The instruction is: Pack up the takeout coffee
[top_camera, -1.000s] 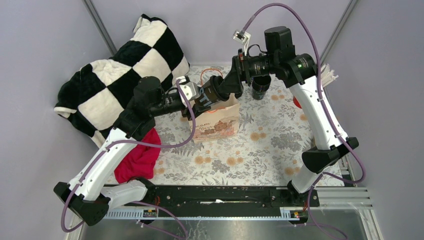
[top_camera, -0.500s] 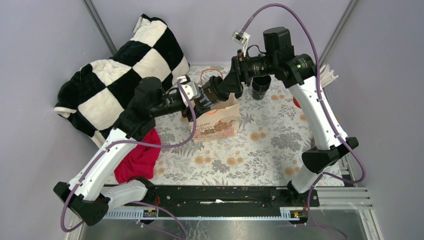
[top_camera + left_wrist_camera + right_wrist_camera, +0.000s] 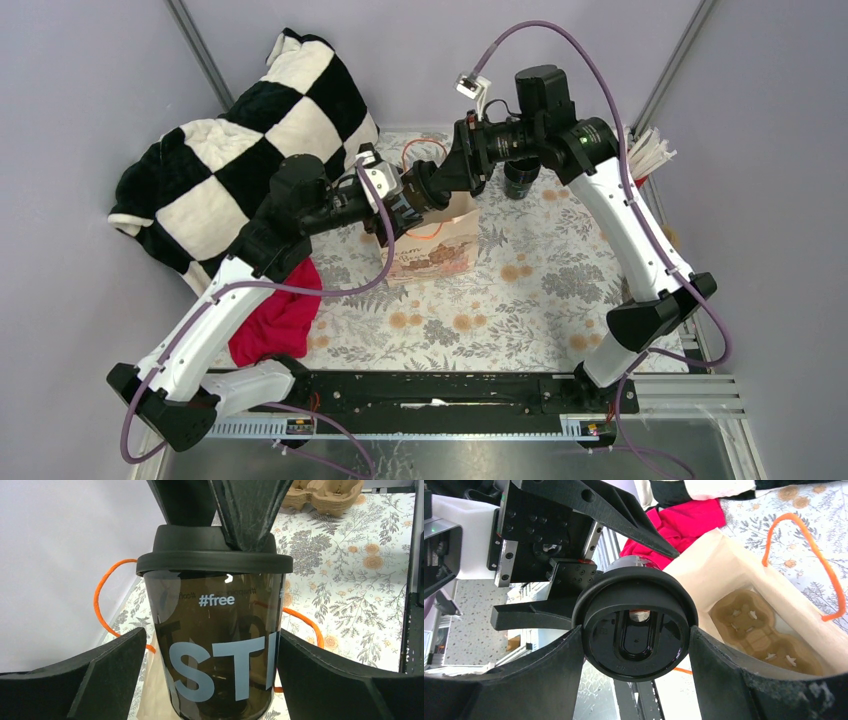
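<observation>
The right gripper jaws are clamping the takeout coffee by its lid above the paper bag, far on the counter; the left gripper jaws are standing open around it.

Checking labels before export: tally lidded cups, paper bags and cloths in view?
lidded cup: 1
paper bag: 1
cloths: 2 (checkered blanket, red cloth)
Total: 4
</observation>
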Motion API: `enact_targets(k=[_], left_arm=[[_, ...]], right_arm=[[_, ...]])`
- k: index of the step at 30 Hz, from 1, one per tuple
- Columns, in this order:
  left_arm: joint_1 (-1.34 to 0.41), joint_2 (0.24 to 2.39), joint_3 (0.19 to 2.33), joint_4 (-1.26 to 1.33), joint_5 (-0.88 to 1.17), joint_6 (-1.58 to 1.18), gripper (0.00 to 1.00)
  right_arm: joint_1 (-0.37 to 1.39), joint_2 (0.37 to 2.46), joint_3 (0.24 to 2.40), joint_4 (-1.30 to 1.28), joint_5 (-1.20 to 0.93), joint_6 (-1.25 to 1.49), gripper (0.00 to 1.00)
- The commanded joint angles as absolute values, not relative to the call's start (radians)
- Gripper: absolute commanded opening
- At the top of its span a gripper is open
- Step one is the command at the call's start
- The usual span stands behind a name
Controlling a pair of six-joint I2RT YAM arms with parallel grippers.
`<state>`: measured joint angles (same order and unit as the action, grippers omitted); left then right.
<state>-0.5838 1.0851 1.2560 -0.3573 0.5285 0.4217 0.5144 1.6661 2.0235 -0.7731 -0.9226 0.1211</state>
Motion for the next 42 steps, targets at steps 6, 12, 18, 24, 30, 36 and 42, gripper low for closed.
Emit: enact_targets(k=[6,12,18,24,30,36,42], left_arm=[[-0.584,0.982,1.262,-0.307,0.428,0.377,0.99],[-0.584,0.897,1.291,-0.307,0.267,0.167,0.99],[-0.584,0.953,1.463,-0.527,-0.127,-0.278,0.99],[-0.580,1.367,1.920,-1.175,-0.156,-0.515,0.85],[-0.568,1.611,2.174,-1.455,-0.137,-0.573,0.79],[-0.566,1.662,2.128,-1.456,-0.109,-0.617,0.81],[-0.558,1.674,2.083,-1.456,-0.177,-0.673,0.70]], right_arm=[[0.512,1.596,1.994,-0.722,-0.783,0.139,0.58],[0.508,1.560,1.956,-0.685,-0.683,0.150,0.53],[0.508,1.493,1.917,-0.603,-0.581,0.136,0.54],[0.508,1.422,1.882,-0.606,-0.439,0.019,0.55],[0.508,1.344,1.813,-0.598,-0.349,-0.044,0.55],[0.509,1.274,1.731,-0.585,-0.336,-0.073,0.55],[0.508,1.255,1.719,-0.612,-0.335,-0.117,0.55]])
